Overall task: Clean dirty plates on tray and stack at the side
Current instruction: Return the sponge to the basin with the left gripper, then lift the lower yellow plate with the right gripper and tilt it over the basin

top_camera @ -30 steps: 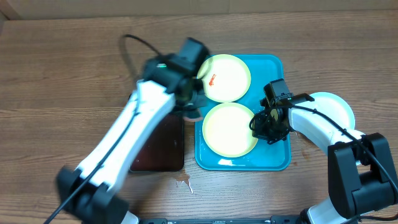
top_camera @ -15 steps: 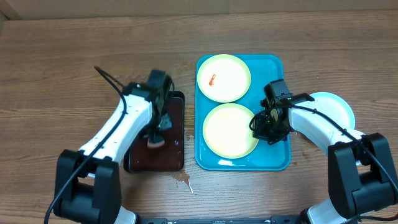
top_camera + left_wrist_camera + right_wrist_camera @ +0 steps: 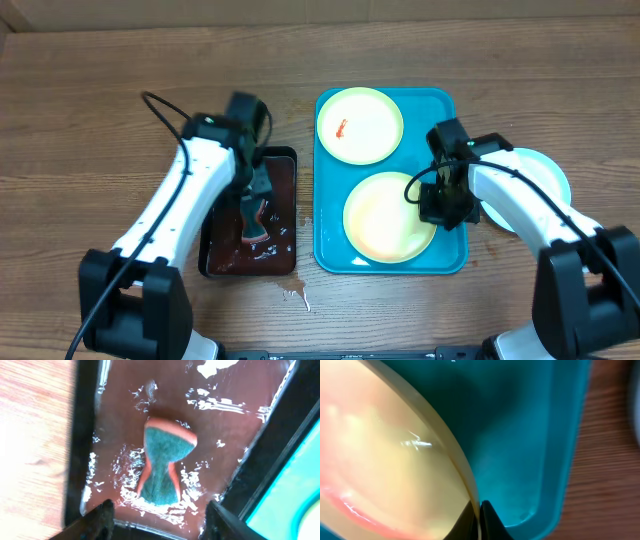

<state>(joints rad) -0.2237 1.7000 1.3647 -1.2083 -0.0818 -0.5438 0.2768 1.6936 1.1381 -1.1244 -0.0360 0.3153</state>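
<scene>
Fingers of the right gripper (image 3: 445,205) are pressed together on the right rim of the front yellow-green plate (image 3: 385,220). This plate is held just above the near half of the turquoise tray (image 3: 440,100), its pinched edge close to the tray's right wall. The second yellow-green plate (image 3: 365,125), marked with a red smear, sits in the far half. The blue-white plate (image 3: 545,170) rests on the table (image 3: 100,100) just right of the tray. The left gripper (image 3: 159,512) is spread above the sponge (image 3: 165,460), which lies loose in the wet dark tray (image 3: 285,160).
</scene>
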